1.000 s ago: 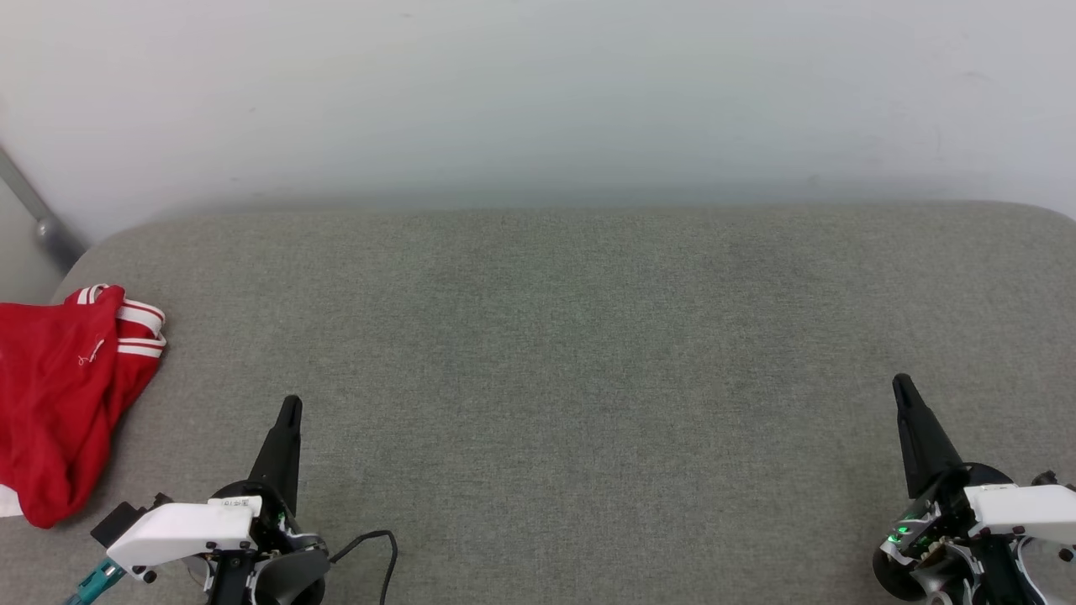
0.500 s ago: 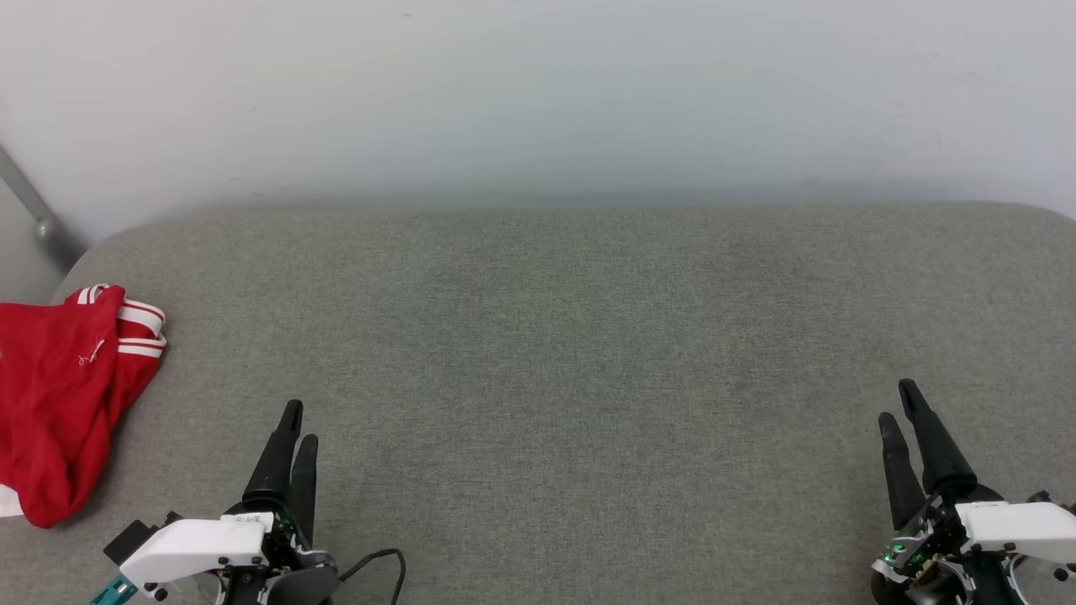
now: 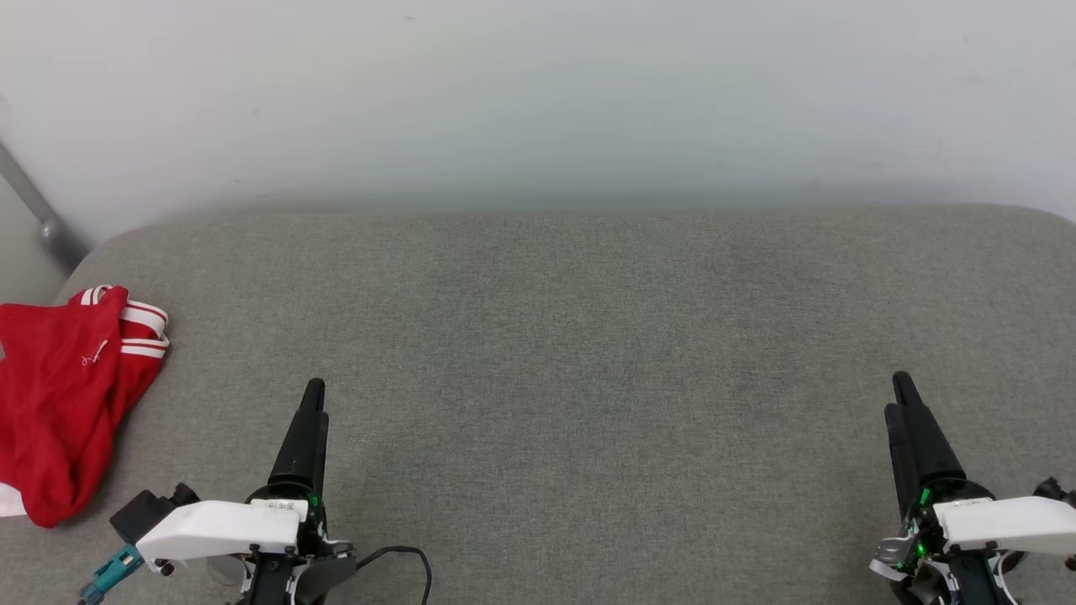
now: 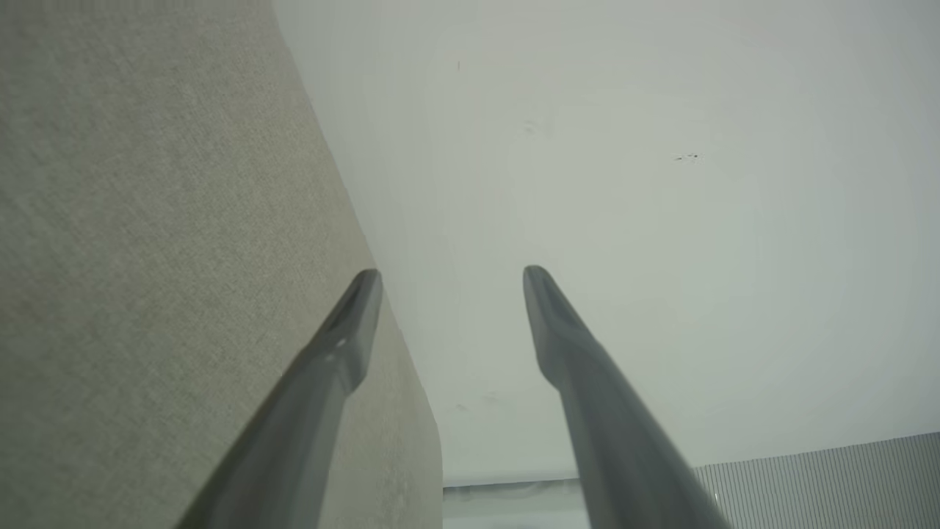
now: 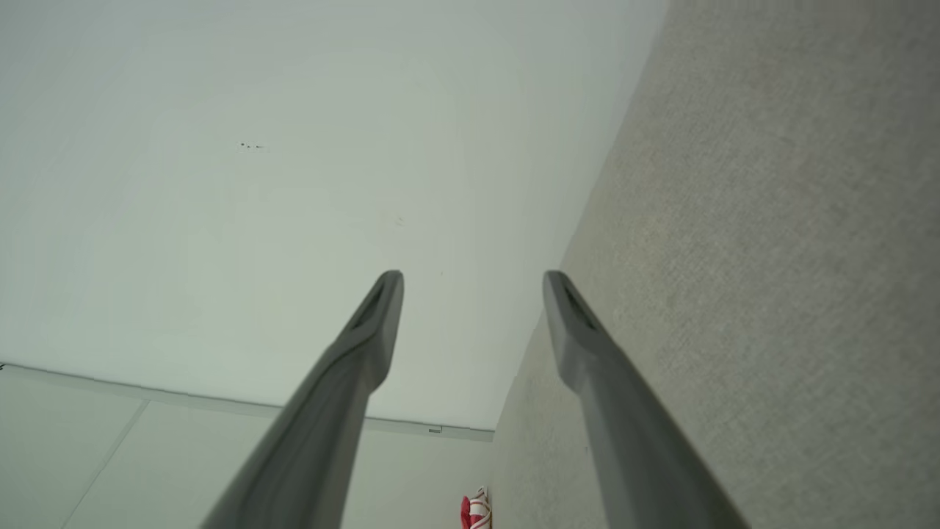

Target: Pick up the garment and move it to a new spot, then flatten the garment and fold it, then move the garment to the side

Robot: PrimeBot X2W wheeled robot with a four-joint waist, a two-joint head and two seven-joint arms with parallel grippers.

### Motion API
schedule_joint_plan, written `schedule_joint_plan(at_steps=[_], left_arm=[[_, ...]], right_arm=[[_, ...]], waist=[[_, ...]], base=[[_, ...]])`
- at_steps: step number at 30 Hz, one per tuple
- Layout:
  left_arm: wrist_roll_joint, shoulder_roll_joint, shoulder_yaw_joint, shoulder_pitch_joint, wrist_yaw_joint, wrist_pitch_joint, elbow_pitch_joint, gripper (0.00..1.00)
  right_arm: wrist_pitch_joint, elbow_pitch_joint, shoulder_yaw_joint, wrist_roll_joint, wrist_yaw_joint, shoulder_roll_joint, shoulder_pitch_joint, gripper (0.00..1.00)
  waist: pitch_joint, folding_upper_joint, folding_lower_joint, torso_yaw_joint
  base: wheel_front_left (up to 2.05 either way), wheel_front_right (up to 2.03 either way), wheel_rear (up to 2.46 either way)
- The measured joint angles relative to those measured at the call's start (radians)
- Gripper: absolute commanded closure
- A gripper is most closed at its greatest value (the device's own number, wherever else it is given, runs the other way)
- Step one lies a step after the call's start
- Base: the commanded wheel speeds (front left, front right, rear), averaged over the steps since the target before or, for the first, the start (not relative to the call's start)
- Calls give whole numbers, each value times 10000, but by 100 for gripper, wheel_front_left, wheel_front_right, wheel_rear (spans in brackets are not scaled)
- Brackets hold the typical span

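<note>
One garment (image 3: 67, 395), red with white-striped trim, lies bunched in a heap at the far left of the grey padded surface (image 3: 588, 336). It sits near that surface's rounded left corner and is partly cut off by the edge of the head view. Nothing touches it. Crumpled as it is, no hem or sleeve is laid out, so it probably has to be lifted into the broad bare middle of the surface, where there is room to spread and fold it.

Nearest to it is the left gripper (image 3: 315, 391), low over the surface, apart from the cloth and to its right. Its fingers are spread wide with nothing between them. In the left wrist view one finger lies toward the fabric surface and the other away from it, a stance that would suit pinching a raised fold from the side. A dark cable (image 3: 403, 559) loops beside its wrist.

Well apart, at the opposite side, the right gripper (image 3: 901, 391) is equally wide and empty and turned the same way. Being so far off, it seems placed to wait while the left arm makes the first reach. Behind everything rises a plain pale wall (image 3: 538, 101).
</note>
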Motion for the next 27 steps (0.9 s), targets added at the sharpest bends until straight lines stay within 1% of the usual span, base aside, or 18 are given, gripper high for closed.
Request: schedule_joint_plan(at_steps=[15,22,27], left_arm=[[3442,-2,-278,8,0,-579,-280,0],[4986,102,-508,7,0,-844,-282,0],[5754,242,-761,-9,0,-1007,-334,0]], right_arm=[[-476,-543,-13,-4232,0,4,1,0],[-520,-775,12,-5779,2,8,0,0],[-520,-909,27,-6805,2,-8,0,0]], waist=[[-11,0,0,30],[-9,0,0,62],[21,0,0,65]], base=[[0,0,0],[0,0,0],[0,0,0]])
